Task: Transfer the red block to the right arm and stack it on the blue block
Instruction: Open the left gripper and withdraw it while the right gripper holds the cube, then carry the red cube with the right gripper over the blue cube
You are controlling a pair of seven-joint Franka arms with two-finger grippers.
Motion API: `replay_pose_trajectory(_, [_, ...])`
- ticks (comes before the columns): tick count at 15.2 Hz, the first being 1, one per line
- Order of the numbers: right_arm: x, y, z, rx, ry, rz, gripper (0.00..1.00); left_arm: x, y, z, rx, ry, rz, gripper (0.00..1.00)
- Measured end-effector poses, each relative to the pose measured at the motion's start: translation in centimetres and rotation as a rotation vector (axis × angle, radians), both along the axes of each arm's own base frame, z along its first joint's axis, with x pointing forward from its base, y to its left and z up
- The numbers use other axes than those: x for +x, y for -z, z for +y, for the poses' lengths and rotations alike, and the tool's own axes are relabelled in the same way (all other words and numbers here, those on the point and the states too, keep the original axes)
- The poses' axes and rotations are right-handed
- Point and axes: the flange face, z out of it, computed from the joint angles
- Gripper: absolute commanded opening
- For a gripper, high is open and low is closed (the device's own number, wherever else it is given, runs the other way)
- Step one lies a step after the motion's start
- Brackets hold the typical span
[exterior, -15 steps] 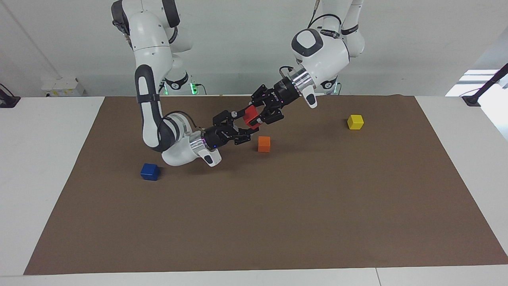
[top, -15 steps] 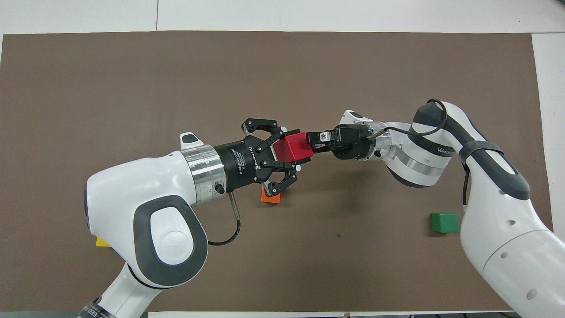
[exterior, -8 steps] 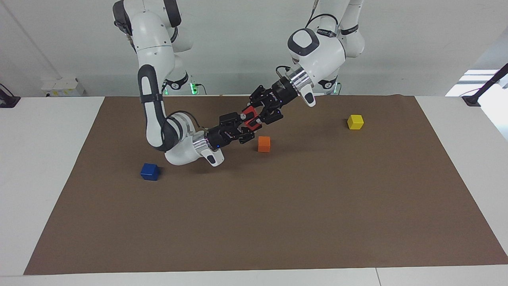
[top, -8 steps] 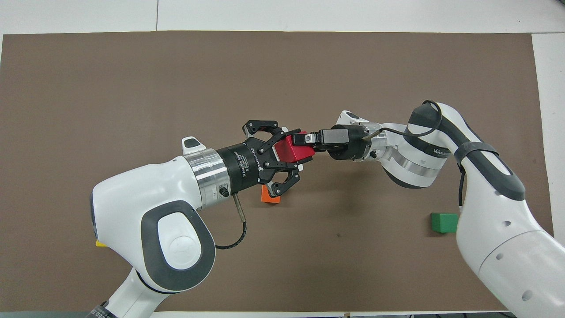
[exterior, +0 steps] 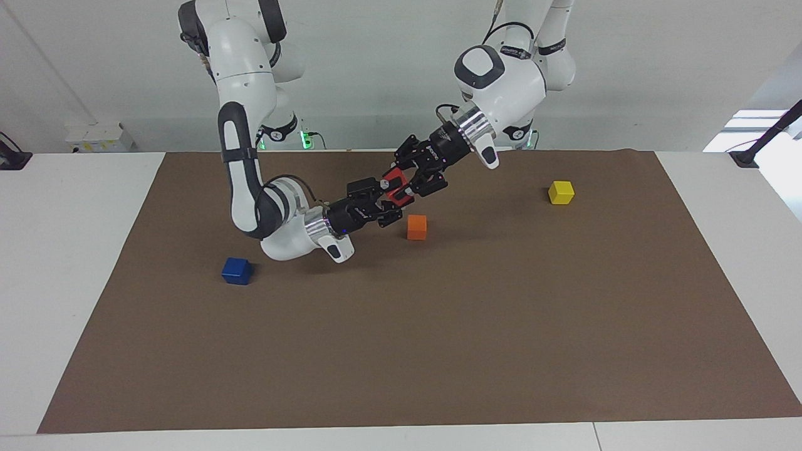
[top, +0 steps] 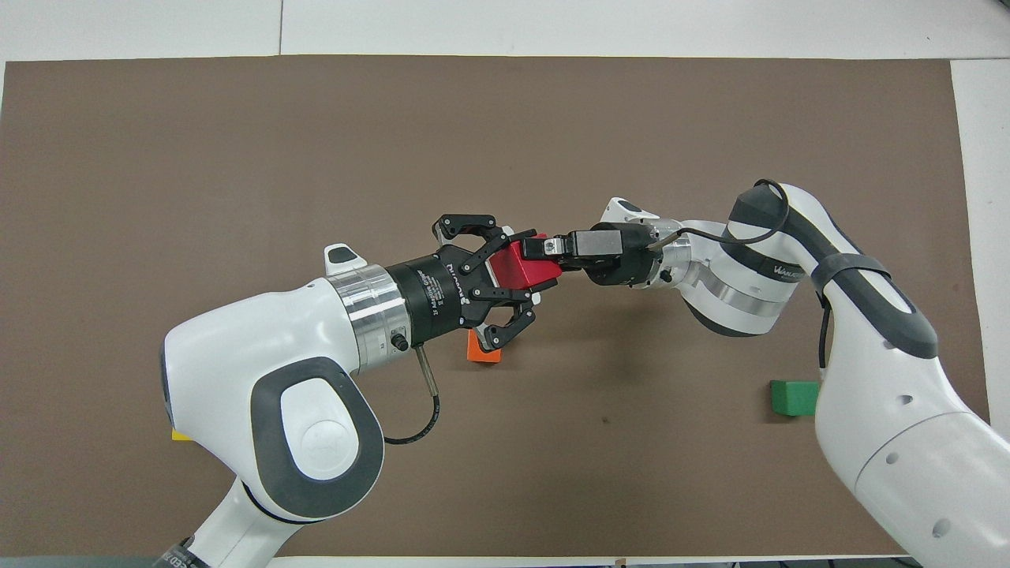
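Red block: the red block (exterior: 396, 188) (top: 523, 264) is in the air above the brown mat (exterior: 438, 326) (top: 237, 158), over the part a little farther from the robots than the orange block (exterior: 416, 227) (top: 483, 350); it touches no surface.
Left gripper: the left gripper (exterior: 410, 181) (top: 505, 267) is closed on the red block, its fingers pressed on two sides of it.
Right gripper: the right gripper (exterior: 385, 194) (top: 544, 251) meets the red block from the other end and its fingers are closed on the block too, so both grippers grip it together.
Blue block: the blue block (exterior: 237, 270) lies on the mat toward the right arm's end of the table, farther from the robots than the right arm's wrist; in the overhead view it is hidden.
Orange block: on the mat, partly covered by the left gripper in the overhead view.
Yellow block: the yellow block (exterior: 561, 191) (top: 181, 435) lies on the mat toward the left arm's end.
Green block: the green block (top: 793, 397) lies beside the right arm, seen only in the overhead view.
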Motion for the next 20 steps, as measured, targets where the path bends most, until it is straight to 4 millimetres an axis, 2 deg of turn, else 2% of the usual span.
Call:
replay_pose_trajectory(5, [0.6, 0.7, 0.0, -0.053, 0.046, 0.006, 0.00, 1.8, 1.3, 3.6, 0.014, -0.067, 0.023, 1.00])
replay_pose_trajectory(6, [0.8, 0.7, 0.0, -0.056, 0.050, 0.005, 0.00, 2.2, 1.5, 4.8, 0.020, -0.082, 0.019, 1.00])
replay_pose_trajectory(8, [0.9, 0.5, -0.3, -0.054, 0.054, 0.001, 0.00, 3.9, 2.1, 8.5, 0.035, -0.112, 0.000, 1.00])
replay_pose_trajectory(11, [1.4, -0.2, -0.5, -0.084, 0.079, -0.004, 0.00, 5.8, 2.9, 13.3, 0.034, -0.059, -0.038, 1.00])
replay_pose_trajectory(14, [2.0, -2.0, -1.0, -0.145, 0.113, 0.011, 0.00, 6.7, 3.4, 16.7, 0.076, 0.037, -0.109, 1.00])
replay_pose_trajectory(17, [2.5, -4.8, -1.9, -0.263, 0.121, 0.015, 0.00, 7.2, 4.0, 19.4, 0.214, 0.196, -0.139, 1.00])
replay_pose_trajectory(20, [3.1, -7.4, -3.3, -0.429, 0.133, 0.025, 0.00, 7.6, 4.1, 20.4, 0.343, 0.335, -0.207, 1.00])
